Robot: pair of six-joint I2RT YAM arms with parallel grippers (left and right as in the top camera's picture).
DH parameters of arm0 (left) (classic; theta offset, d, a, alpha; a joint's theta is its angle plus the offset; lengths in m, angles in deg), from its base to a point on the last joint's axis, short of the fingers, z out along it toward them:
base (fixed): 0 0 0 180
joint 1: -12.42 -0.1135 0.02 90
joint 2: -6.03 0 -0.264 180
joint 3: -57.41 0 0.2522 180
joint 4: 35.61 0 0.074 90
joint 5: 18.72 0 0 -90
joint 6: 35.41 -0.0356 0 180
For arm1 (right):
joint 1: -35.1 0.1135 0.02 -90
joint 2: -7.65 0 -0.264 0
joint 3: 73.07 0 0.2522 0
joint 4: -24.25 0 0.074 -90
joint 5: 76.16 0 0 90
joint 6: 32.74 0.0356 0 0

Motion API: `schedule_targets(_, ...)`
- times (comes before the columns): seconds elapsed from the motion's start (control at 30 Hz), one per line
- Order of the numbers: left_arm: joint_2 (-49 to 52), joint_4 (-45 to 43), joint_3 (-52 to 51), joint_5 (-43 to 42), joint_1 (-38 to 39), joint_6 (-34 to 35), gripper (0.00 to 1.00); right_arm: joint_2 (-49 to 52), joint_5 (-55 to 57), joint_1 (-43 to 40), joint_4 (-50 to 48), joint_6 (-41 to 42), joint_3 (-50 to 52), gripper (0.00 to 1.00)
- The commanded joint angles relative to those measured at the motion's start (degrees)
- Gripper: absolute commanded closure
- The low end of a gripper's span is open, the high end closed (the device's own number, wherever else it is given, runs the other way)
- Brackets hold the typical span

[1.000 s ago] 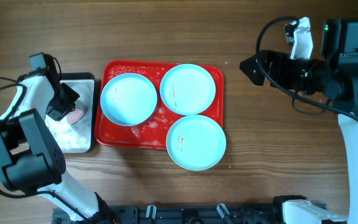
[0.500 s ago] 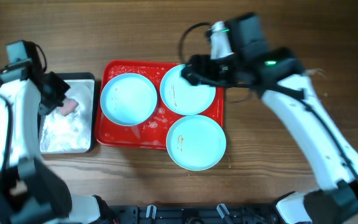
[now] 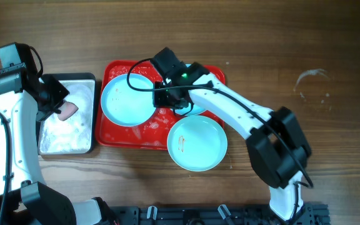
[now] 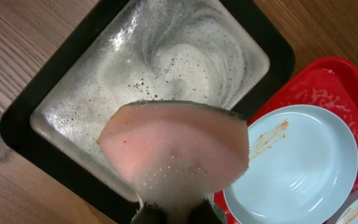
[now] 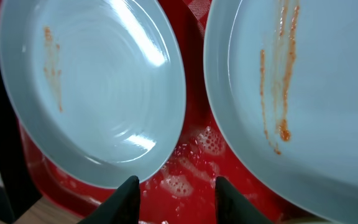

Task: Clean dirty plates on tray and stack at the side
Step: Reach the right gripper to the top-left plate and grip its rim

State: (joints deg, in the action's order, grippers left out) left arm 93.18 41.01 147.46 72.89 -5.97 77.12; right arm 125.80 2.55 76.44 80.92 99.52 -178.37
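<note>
A brown wooden worktop (image 3: 305, 50) fills the frame. Left of centre lies the red tray (image 3: 149, 132), rectangular with rounded corners and a low rim, its floor wet with white foam and reddish smears.

Just beside its left edge sits a black-rimmed metal tray (image 3: 67, 151) full of grey suds.

All three plates are round, shallow, pale blue and glossy, and all are dirty. The left plate (image 3: 127, 100) lies in the tray's upper left part, with a thin orange streak near its rim. The upper right plate (image 5: 303, 93) is largely under the right arm in the overhead view; the right wrist view shows long orange-red streaks down it. The lower plate (image 3: 197, 144) sits at the tray's lower right corner, hanging over the rim onto the worktop, with a small brownish mark on its left side.

Above the suds at the left of the frame, the left hand (image 4: 169, 208) is clenched on a pink sponge (image 4: 176, 149), foam clinging to its lower edge.

The right hand (image 5: 176, 196) hangs over the foamy strip of tray between the two upper plates, fingers apart and grasping nothing.
</note>
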Motion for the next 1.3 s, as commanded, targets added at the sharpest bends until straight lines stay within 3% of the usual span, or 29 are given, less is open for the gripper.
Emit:
schedule_targets(0.0, 0.07, 0.04, 0.63, -0.52, 0.31, -1.33, 0.96, 2.14, 1.05, 1.44, -2.43, 2.21, -0.94, 0.61)
schedule_targets(0.13, 0.07, 0.00, 0.63, -0.48, 1.75, -1.36, 0.96, 3.93, 5.55, 3.19, -4.72, 6.03, -0.94, 0.68)
schedule_targets(0.53, 0.07, -0.22, 0.63, 0.83, 2.21, -1.31, 0.96, 9.25, 8.50, 4.98, -5.75, 7.58, -0.94, 0.72)
schedule_targets(0.67, 0.07, -0.22, 0.63, 0.81, 2.21, -1.33, 0.96, 10.34, 8.68, 4.98, -5.55, 7.65, -0.94, 0.82)
schedule_targets(0.77, 0.07, -0.22, 0.63, 0.81, 2.23, -1.33, 0.96, 10.34, 8.66, 4.98, -4.31, 7.54, -0.94, 0.96)
schedule_targets(0.87, 0.07, -0.04, 0.63, 0.50, 2.32, -1.46, 0.96, 10.34, 8.50, 4.98, -2.73, 6.97, -0.94, 0.96)
schedule_targets(0.97, 0.07, 1.01, 0.63, -5.29, 4.00, -6.05, 0.96, 10.34, 7.37, 4.98, -2.36, 5.29, -0.94, 0.96)
schedule_targets(1.27, 0.22, -2.25, -3.56, -5.25, 15.69, -2.51, 0.96, 10.34, 7.13, 4.98, -2.60, 5.27, -0.96, 0.96)
